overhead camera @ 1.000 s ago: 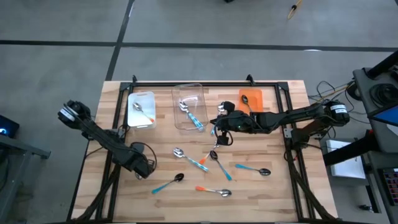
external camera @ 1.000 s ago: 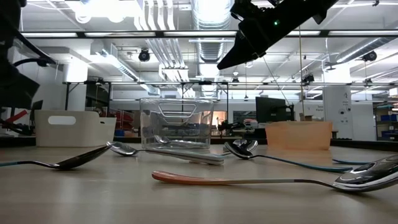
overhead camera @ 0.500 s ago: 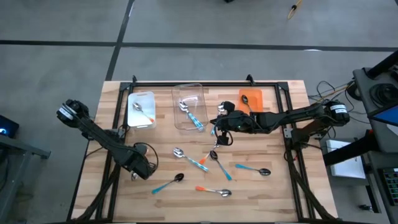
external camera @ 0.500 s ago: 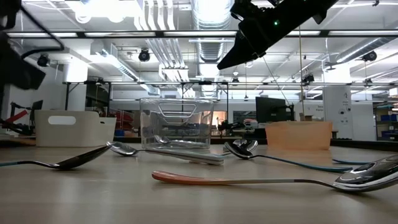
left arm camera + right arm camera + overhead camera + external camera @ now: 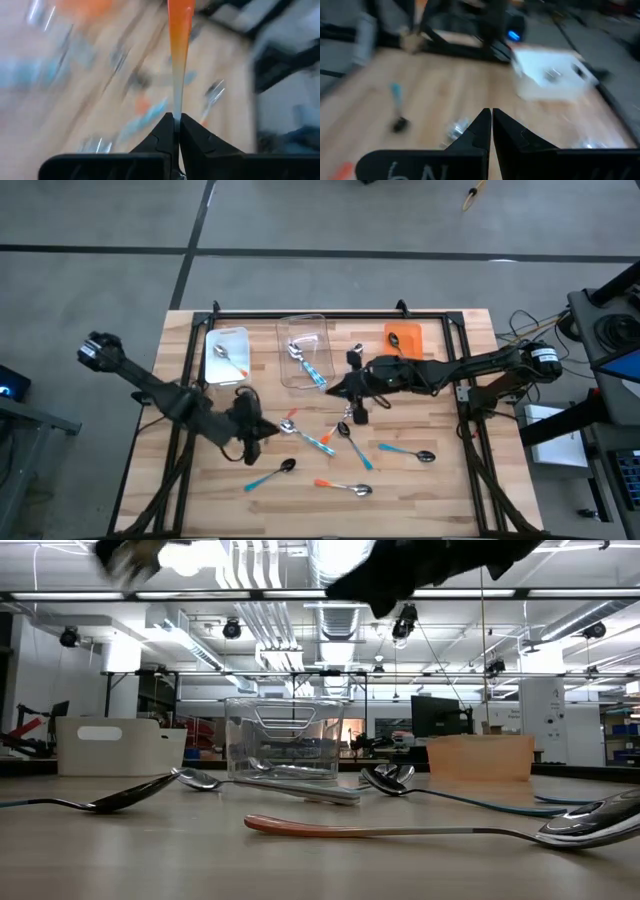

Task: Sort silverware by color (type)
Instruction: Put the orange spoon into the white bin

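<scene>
My left gripper (image 5: 252, 436) hovers over the table's near left part, shut on an orange-handled spoon (image 5: 180, 40); it shows as a blur at the top of the low view (image 5: 130, 555). My right gripper (image 5: 338, 390) hangs above the table's middle, shut with nothing between its fingers (image 5: 491, 114). Several spoons lie flat on the wood: a teal-handled one (image 5: 270, 474), an orange-handled one (image 5: 345, 487), a blue-handled one (image 5: 405, 451) and two crossed near the middle (image 5: 330, 438). My left gripper pinches the spoon between its two fingertips on the pale stretch of the handle (image 5: 176, 102) below its orange end. The handle sticks straight out ahead, in line with the fingers. The spoon is clear of the table; its bowl does not show.
At the far side stand a white bin (image 5: 228, 356) with one spoon, a clear bin (image 5: 305, 352) with several spoons and an orange bin (image 5: 403, 338) with one spoon. A black frame (image 5: 330, 315) runs along the table's far and side edges.
My left gripper has risen from low over the table's near left and swung toward the table's right, rolling as it went. My right gripper has tipped up a little from a slant to nearer level, its tip now toward the table's left. The spoons lying on the table have stayed put.
</scene>
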